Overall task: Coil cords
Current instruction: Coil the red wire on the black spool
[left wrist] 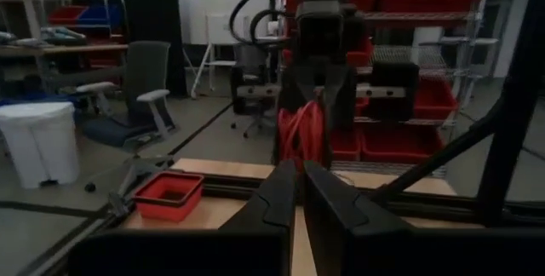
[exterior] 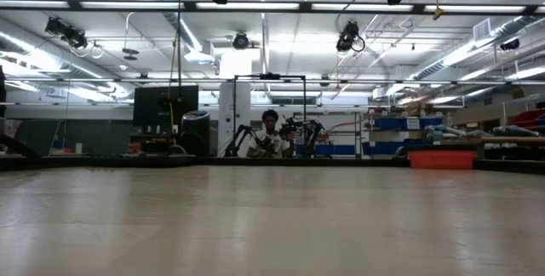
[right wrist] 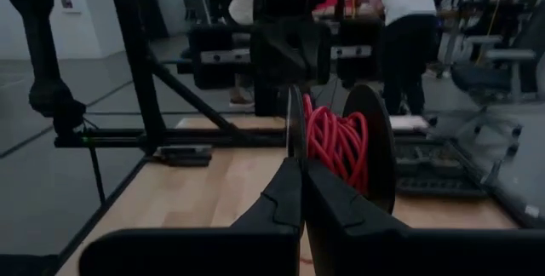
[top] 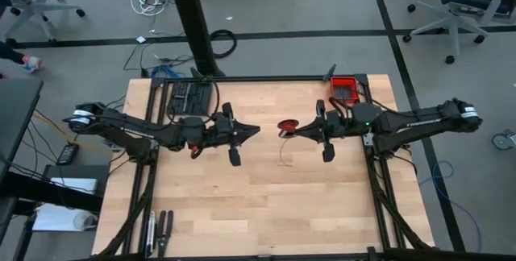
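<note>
The red cord is mostly wound on a small spool with two dark discs (right wrist: 336, 144) (top: 288, 125), held above the table's middle. A thin loose strand (top: 284, 153) trails from it toward the near edge. My right gripper (right wrist: 300, 178) (top: 282, 129) reaches in level from the right and is shut on the spool. My left gripper (left wrist: 298, 182) (top: 257, 130) points level at the spool from the left, a short gap away. Its fingers are shut, and I see no cord between them. My right gripper pinches the rim of one of the spool's thin dark discs (right wrist: 295, 135) between its two fingers. The fingers come in level from the table's right side, edge-on to the disc. The spool stands on edge, lifted clear of the table, with the wound cord beside the fingertips.
A red bin (top: 345, 89) sits at the table's far right corner. A black flat device (top: 190, 97) lies at the far left, and hand tools (top: 159, 229) lie by the near left edge. Bare wood (top: 266, 205) fills the near half. A person (right wrist: 400, 20) stands beyond the table.
</note>
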